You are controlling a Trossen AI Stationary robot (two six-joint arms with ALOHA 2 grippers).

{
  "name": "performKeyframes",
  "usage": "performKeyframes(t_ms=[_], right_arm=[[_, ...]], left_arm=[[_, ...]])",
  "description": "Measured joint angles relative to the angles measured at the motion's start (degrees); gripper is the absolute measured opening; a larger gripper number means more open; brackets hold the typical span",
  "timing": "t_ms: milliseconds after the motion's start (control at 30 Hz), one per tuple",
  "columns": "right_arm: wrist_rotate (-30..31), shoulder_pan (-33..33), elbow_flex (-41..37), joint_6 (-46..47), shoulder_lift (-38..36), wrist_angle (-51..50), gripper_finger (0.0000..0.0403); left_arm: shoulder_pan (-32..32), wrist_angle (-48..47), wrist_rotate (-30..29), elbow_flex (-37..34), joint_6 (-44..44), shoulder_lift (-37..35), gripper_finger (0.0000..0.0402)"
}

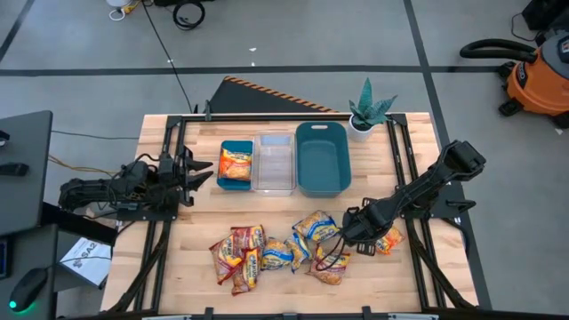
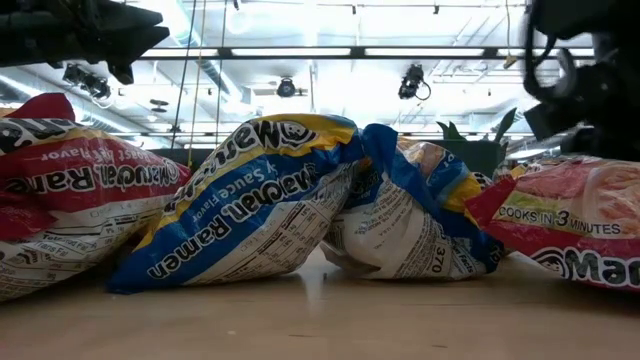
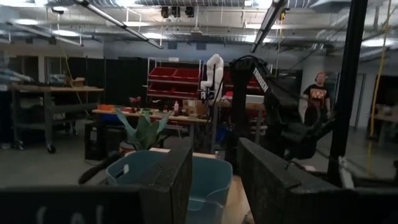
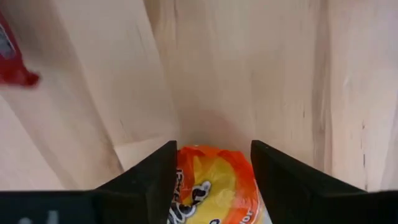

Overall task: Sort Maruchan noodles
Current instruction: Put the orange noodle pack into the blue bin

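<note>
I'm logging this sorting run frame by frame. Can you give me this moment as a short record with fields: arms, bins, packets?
left gripper: open, raised at the table's left side, beside the small teal bin, holding nothing
right gripper: low over the pile, fingers either side of an orange packet
small teal bin: one orange packet inside
clear bin: nothing visible inside
large teal bin: nothing visible inside
loose packets: clustered on the table's front half, red, orange and blue mixed
plant: at the back right corner

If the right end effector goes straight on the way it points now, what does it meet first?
Probably the orange packet lying between the fingers of the right end effector. In the high view it points almost straight down; beyond that packet only bare table shows.
</note>
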Motion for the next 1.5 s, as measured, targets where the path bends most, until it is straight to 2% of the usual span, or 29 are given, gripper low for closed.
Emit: performKeyframes(t_ms=[133,367,400,600,767,933,1100,1300,1500], right_arm=[[0.5,-0.2,-1.1,-4.6,0.0,0.9,0.0161],[-1.2,-3.5,-1.1,-10.6,0.0,1.2,0.0020],[-1.7,-4.2,-0.9,-11.6,0.0,1.2,0.0012],[-1.7,-10.0,8.1,-16.4,0.1,-4.3,0.0008],[3.8,-13.2,21.5,-25.2,0.1,-9.2,0.0008],[6.9,-16.0,34.7,-35.7,0.1,-8.1,0.0005],[5.5,-18.8,41.2,-44.9,0.1,0.4,0.0004],[1.6,-22.3,41.5,-55.5,0.1,13.8,0.0004],[-3.9,-26.4,41.5,-61.6,0.5,26.1,0.0004]], left_arm=[[0.0,-0.9,0.0,0.0,-1.3,0.0,0.0135],[0.0,-1.0,0.0,0.0,-2.8,0.0,0.0134],[0.0,-1.2,0.0,0.0,-2.8,0.0,0.0135],[0.0,-1.7,0.3,0.0,-7.9,0.0,0.0134],[0.0,-4.5,1.5,0.0,-11.1,0.0,0.0134],[-0.2,-4.8,1.6,0.0,-15.1,0.0,0.0134],[-0.2,-5.8,1.7,0.0,-16.3,0.0,0.0134],[-0.2,-7.6,1.4,0.0,-18.2,0.0,0.0134],[-0.2,-10.3,1.3,0.0,-21.1,1.3,0.0135]])
